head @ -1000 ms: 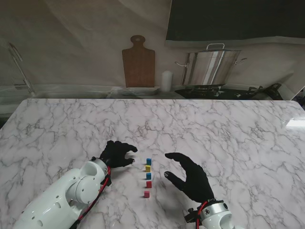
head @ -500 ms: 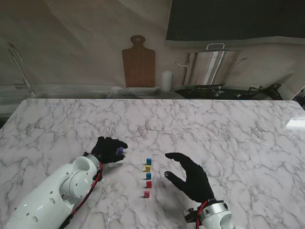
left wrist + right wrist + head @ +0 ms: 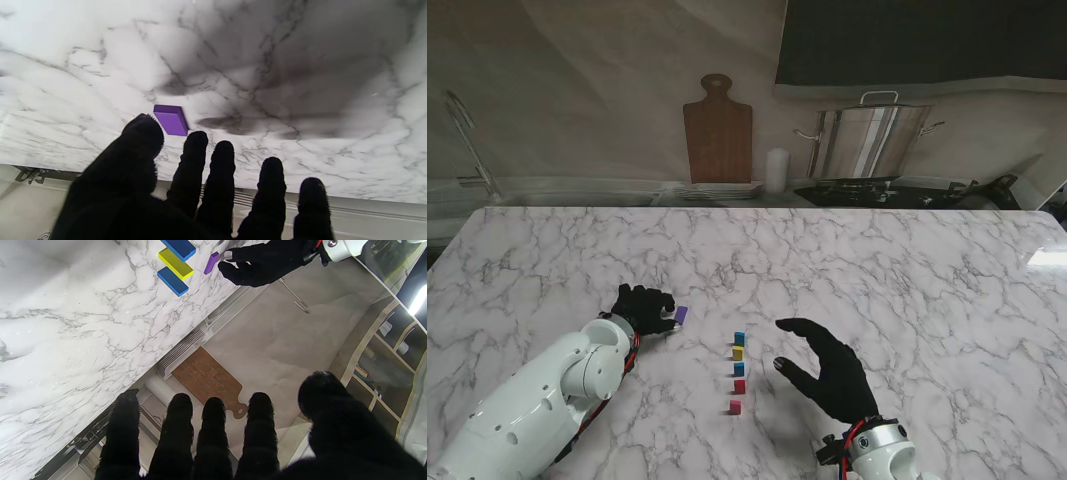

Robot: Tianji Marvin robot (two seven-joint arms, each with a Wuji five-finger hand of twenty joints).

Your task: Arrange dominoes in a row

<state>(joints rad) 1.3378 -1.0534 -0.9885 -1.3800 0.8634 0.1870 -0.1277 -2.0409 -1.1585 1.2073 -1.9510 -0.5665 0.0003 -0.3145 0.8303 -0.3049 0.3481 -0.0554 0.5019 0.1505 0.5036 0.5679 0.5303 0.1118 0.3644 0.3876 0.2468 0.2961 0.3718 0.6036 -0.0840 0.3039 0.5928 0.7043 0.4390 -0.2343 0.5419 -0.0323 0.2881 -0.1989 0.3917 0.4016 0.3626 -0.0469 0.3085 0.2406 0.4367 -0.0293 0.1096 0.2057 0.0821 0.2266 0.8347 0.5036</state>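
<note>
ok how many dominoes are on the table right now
6. Five in a row at centre: blue, yellow, blue, red, red. A purple one lies apart by the left hand.

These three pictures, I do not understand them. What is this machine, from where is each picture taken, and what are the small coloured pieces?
The machine is a robot with two white arms ending in black-gloved, five-finger hands. The wide picture comes from a camera above its shoulders, looking down at a marble table. The other two come from cameras on the wrists, looking along the fingers; these appear upside down.

The coloured pieces are dominoes. Five stand in a short row: blue, yellow, blue, red, red. A purple domino is off to the left of the row, at the fingertips of the left hand. The left wrist view shows a gap between it and the fingers, so it seems not to be held. The right hand hovers open beside the row, holding nothing.
</note>
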